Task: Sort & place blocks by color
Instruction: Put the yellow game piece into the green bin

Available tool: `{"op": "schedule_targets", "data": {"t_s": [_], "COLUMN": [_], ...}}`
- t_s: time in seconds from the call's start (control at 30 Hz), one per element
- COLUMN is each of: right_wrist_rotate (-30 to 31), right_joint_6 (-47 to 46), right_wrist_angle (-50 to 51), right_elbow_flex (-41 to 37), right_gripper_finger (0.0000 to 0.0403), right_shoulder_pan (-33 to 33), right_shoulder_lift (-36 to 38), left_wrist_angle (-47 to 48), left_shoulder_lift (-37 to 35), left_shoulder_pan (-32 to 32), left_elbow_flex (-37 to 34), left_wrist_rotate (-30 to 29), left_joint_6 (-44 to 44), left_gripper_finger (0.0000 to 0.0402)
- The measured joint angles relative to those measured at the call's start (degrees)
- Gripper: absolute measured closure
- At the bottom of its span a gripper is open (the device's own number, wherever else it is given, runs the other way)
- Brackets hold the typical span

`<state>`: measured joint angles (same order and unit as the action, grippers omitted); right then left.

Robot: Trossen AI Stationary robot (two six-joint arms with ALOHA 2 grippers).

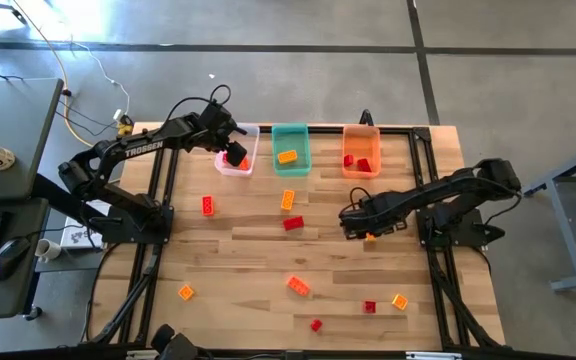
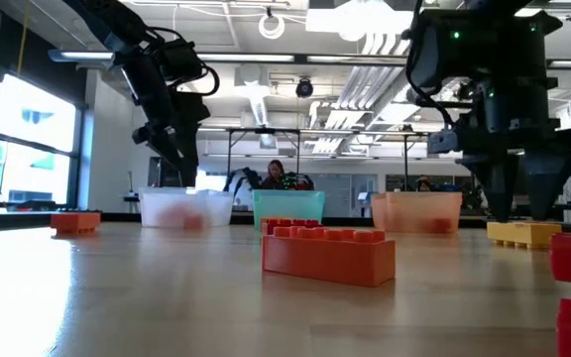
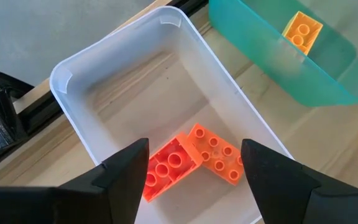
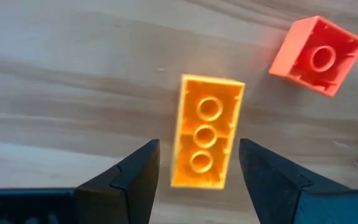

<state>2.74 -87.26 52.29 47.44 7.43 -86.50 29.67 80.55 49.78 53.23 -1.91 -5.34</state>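
A: Where are the blocks?

B: Scattered. Two lie in the clear bin [image 3: 104, 81], a red block [image 3: 166, 169] and an orange-red block [image 3: 219, 154] touching at a corner. A yellow-orange block [image 3: 302, 30] sits in the teal bin [image 1: 290, 150], and red pieces [image 1: 360, 163] are in the orange bin [image 1: 361, 135]. The others lie loose on the wooden tabletop [image 1: 238, 270].

A: Which one is the right arm at?

B: An oblong yellow-orange block [image 4: 206, 132], lying underside up on the wood. It is just ahead of the right end effector [image 4: 199, 177], partly between its two fingers, and neither finger touches it in the wrist view. A red square block [image 4: 317, 56], also underside up, lies near it but apart.

A: So the right fingers are apart?

B: Yes, spread to either side of that oblong block, holding nothing.

A: And the left?

B: The left end effector [image 3: 194, 180] hangs over the clear bin at the far edge of the tabletop, above the two blocks inside. Its fingers are apart too, with nothing between them.

A: Anything in the foreground at table height?

B: A long orange-red block [image 2: 328, 257] stands close to the low camera, with the three bins in a row behind it.
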Motion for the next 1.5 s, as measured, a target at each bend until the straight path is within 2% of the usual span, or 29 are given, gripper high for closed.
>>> {"op": "schedule_targets", "data": {"t_s": [0.2,0.37,0.47,0.6,0.8,0.93,1.2,1.5], "right_wrist_rotate": [-0.3,-2.93,-3.51,-3.87,-4.51,-2.15,5.52,7.47], "right_joint_6": [-0.17,-1.06,-1.79,-1.82,-1.44,-0.58,3.56,8.96], "right_wrist_angle": [-4.05,-9.41,-9.82,-9.93,-12.1,-14.77,-26.99,-35.04], "right_elbow_flex": [-2.92,-5.88,-6.33,-6.27,-4.29,-1.75,2.53,3.88], "right_gripper_finger": [0.0196,0.0204,0.0234,0.0295,0.0295,0.0295,0.0295,0.0295], "right_shoulder_pan": [-0.47,-0.45,-0.45,-0.47,-0.45,-0.45,-0.45,-0.71], "right_shoulder_lift": [0.0,0.0,0.02,0.15,-0.04,-0.02,0.0,0.0], "left_wrist_angle": [0.0,0.0,0.0,0.0,0.0,0.02,0.02,-0.33], "left_shoulder_lift": [0.0,0.0,0.0,0.0,0.0,0.0,0.0,0.0], "left_shoulder_pan": [0.0,0.0,0.0,0.0,0.0,0.0,-0.05,-3.5], "left_elbow_flex": [0.0,0.0,0.0,0.0,0.0,0.0,0.0,0.0], "left_wrist_rotate": [0.0,0.0,0.0,0.0,-0.01,0.5,14.37,24.43], "left_joint_6": [0.0,0.0,0.0,0.0,0.65,1.07,1.03,0.39], "left_gripper_finger": [0.016,0.016,0.016,0.0161,0.016,0.016,0.016,0.0161]}}
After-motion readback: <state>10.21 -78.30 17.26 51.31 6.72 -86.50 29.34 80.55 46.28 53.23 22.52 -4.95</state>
